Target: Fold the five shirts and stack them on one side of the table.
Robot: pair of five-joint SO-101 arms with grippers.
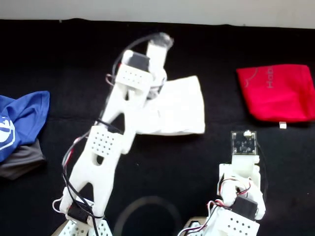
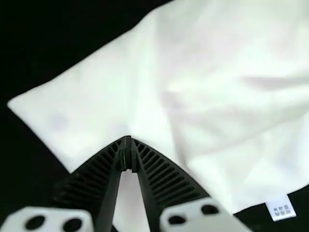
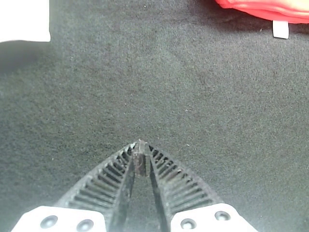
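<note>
At the high view's left edge, a blue shirt [image 1: 22,118] lies crumpled over a grey shirt [image 1: 19,164], both probably not yet folded. In the centre, the left arm stretches across the white shirt [image 1: 179,105]. The left gripper [image 2: 126,145] has its jaws pressed together over the cloth; I cannot tell whether any fabric is pinched. At lower right, the right gripper [image 3: 140,158] is closed over the bare black surface [image 1: 197,167], seemingly kept out of the way. The red shirt [image 1: 278,93] lies folded at upper right, probably starting the stack.
</note>
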